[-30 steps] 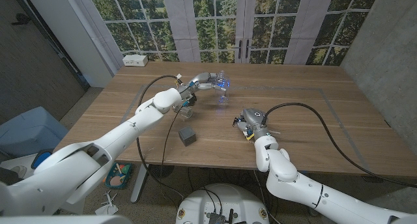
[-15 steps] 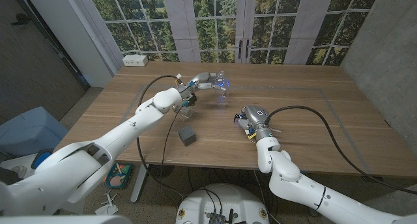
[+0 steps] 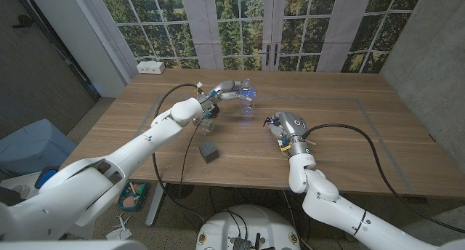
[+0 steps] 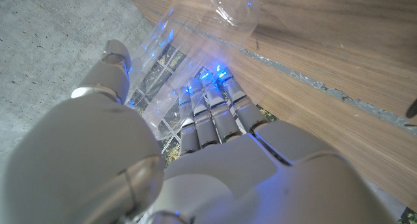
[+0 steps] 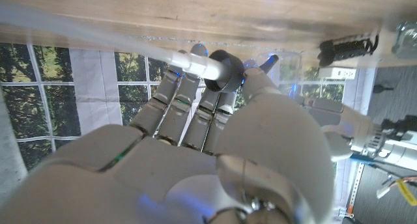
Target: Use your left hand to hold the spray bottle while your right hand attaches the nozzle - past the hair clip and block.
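Nearest the front edge of the tabletop [image 3: 349,152], a dark grey block [image 3: 209,152] sits alone on the bare wood, left of the middle. A little further in, toward the middle, the right robot hand [image 3: 285,126] is raised over the wood with its fingers [image 5: 189,103] curled around the nozzle [image 5: 225,71]. In the right wrist view the dark round collar of the nozzle sits at the fingertips, with a pale tube running out from it; the robot hand is gripping the nozzle, not spread.

Left of that and deeper in, the hair clip [image 3: 206,121] lies just beside the left forearm, between the block and the left robot hand [image 3: 227,89]. In the right wrist view it appears as a dark toothed clip [image 5: 345,49] on the wood.

Further back, past the clip and block and roughly midway toward the far edge, the left robot hand holds the clear spray bottle [image 3: 247,91] off the wood. The left wrist view shows its fingers [image 4: 215,113] wrapped along the bottle's transparent body [image 4: 195,55], thumb on the other side, with the open neck pointing up. The bottle and the nozzle are well apart, not joined.

At the far left corner of the tabletop sits a small white box [image 3: 151,67].
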Tool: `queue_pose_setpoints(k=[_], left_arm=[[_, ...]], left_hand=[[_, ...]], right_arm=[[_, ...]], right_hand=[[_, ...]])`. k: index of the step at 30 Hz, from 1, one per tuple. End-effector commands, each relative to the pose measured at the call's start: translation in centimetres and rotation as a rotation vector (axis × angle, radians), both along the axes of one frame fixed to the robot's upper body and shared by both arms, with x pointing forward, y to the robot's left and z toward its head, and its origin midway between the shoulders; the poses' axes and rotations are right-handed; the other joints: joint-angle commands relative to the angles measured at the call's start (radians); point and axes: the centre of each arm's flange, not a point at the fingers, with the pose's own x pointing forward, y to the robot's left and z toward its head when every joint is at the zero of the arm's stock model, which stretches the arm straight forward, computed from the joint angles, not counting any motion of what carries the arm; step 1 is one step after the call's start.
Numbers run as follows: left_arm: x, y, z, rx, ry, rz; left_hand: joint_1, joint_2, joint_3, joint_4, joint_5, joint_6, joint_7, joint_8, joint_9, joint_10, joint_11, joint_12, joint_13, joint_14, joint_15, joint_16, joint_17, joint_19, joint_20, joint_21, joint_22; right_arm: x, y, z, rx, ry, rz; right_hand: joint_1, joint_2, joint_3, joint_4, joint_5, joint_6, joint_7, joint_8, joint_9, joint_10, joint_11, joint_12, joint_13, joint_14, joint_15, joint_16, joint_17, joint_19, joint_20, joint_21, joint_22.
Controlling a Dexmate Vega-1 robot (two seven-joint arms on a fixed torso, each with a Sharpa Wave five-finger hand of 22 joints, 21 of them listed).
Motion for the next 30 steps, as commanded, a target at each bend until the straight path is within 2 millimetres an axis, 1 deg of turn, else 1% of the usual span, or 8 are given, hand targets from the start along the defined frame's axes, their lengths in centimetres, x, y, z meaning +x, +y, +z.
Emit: queue_pose_setpoints(k=[1,8,16,20,30], left_arm=[[-0.2,-0.3,0.1,0.010,-0.006,-0.002],[-0.5,-0.4,0.1,0.012,-0.009,-0.001],[-0.6,-0.4,0.1,0.013,-0.010,0.002],[-0.7,-0.5,0.0,0.015,-0.012,0.004],[-0.6,-0.6,0.1,0.017,-0.015,0.003]], left_hand=[[0.171,0.183,0.032,0.032,0.004,0.388,-0.042,0.008,0.004,0.129,-0.120,0.000,0.003,-0.001,-0.137,-0.002,0.003,-0.001,-0.002,0.006,0.003],[0.170,0.183,0.033,0.033,0.004,0.387,-0.041,0.008,0.004,0.129,-0.121,-0.001,0.003,-0.001,-0.139,-0.002,0.003,-0.001,-0.002,0.007,0.003],[0.170,0.183,0.032,0.033,0.004,0.389,-0.040,0.009,0.005,0.131,-0.122,-0.001,0.003,-0.002,-0.139,-0.002,0.003,-0.002,-0.002,0.008,0.003],[0.170,0.182,0.032,0.032,0.004,0.388,-0.044,0.008,0.005,0.130,-0.122,-0.002,0.003,-0.001,-0.138,-0.002,0.003,-0.002,-0.002,0.009,0.003],[0.170,0.182,0.032,0.033,0.004,0.390,-0.042,0.009,0.006,0.133,-0.123,-0.001,0.003,-0.001,-0.139,-0.002,0.004,-0.003,-0.001,0.010,0.003]], right_arm=[[0.1,-2.8,0.8,0.196,-0.103,0.023],[0.2,-3.6,1.1,0.309,-0.124,0.065],[0.0,-4.4,1.6,0.448,-0.162,0.138],[0.0,-4.7,2.0,0.513,-0.194,0.175],[0.1,-5.3,2.8,0.664,-0.249,0.278]], right_hand=[[0.027,0.040,0.011,-0.001,-0.002,0.012,-0.004,0.003,0.002,0.033,-0.034,0.014,0.017,-0.006,-0.116,-0.012,0.005,-0.004,-0.010,0.011,0.001],[0.025,0.039,0.015,0.000,-0.002,0.015,-0.005,0.004,0.002,0.033,-0.036,0.018,0.025,-0.004,-0.116,-0.022,0.006,-0.007,-0.011,0.016,-0.001],[0.023,0.037,0.019,0.000,-0.002,0.011,-0.003,0.002,0.002,0.030,-0.032,0.023,0.037,-0.001,-0.116,-0.035,0.007,-0.011,-0.011,0.024,-0.004],[0.022,0.037,0.022,0.000,-0.002,0.011,-0.004,0.002,0.002,0.026,-0.030,0.024,0.042,0.000,-0.116,-0.041,0.008,-0.013,-0.010,0.029,-0.006],[0.022,0.034,0.024,-0.001,-0.002,0.009,-0.001,0.001,0.003,0.024,-0.029,0.027,0.051,0.003,-0.116,-0.047,0.013,-0.017,-0.009,0.036,-0.009]])
